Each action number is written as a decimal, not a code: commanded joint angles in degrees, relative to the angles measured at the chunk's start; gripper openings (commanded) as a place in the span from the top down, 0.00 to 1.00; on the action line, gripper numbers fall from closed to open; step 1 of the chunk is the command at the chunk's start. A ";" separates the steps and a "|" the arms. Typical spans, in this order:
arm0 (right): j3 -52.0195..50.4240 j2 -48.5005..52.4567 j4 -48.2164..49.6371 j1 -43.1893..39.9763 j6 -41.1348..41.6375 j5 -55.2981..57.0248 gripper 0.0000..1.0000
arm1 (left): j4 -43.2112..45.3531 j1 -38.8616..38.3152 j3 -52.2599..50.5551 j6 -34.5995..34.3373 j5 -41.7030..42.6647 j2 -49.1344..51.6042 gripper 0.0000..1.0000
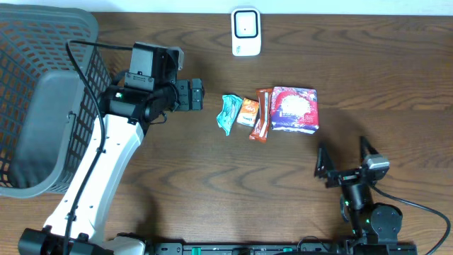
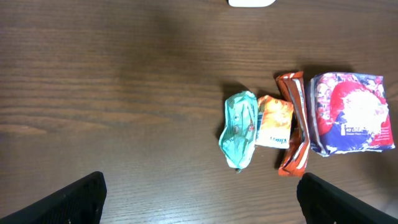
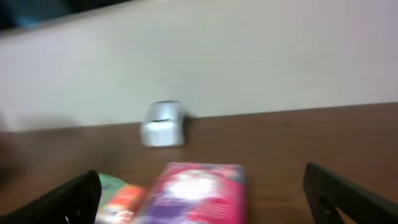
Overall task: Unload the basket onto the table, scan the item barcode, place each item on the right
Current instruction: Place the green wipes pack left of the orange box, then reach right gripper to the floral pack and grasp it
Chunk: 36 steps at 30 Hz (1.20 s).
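Four snack items lie in a row mid-table: a teal packet (image 1: 228, 113) (image 2: 239, 129), a small orange packet (image 1: 248, 112) (image 2: 274, 121), an orange bar (image 1: 262, 115) (image 2: 295, 122) and a purple-red pack (image 1: 295, 109) (image 2: 349, 113) (image 3: 196, 193). A white barcode scanner (image 1: 245, 32) (image 3: 163, 123) stands at the far edge. My left gripper (image 1: 198, 95) (image 2: 202, 205) hovers open left of the teal packet, with only bare table between its fingers. Nearer the front, below the purple-red pack, my right gripper (image 1: 345, 157) (image 3: 205, 199) is open and holds nothing.
A dark plastic basket (image 1: 42, 106) with a grey liner fills the left side, beside the left arm. The right wrist view is blurred. A light wall runs behind the table's far edge.
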 commanded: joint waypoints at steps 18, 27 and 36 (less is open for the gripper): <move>63.80 61.72 -50.16 -1.01 -18.60 -1.07 0.01 | -0.17 0.20 0.26 0.33 -0.33 0.04 0.02; 79.87 92.94 -60.50 -1.20 -18.62 -3.26 0.01 | -0.17 0.20 0.26 0.33 -0.33 0.04 0.02; 79.87 109.26 -59.49 -7.93 -31.85 -20.59 0.02 | -0.17 0.20 0.26 0.33 -0.33 0.04 0.02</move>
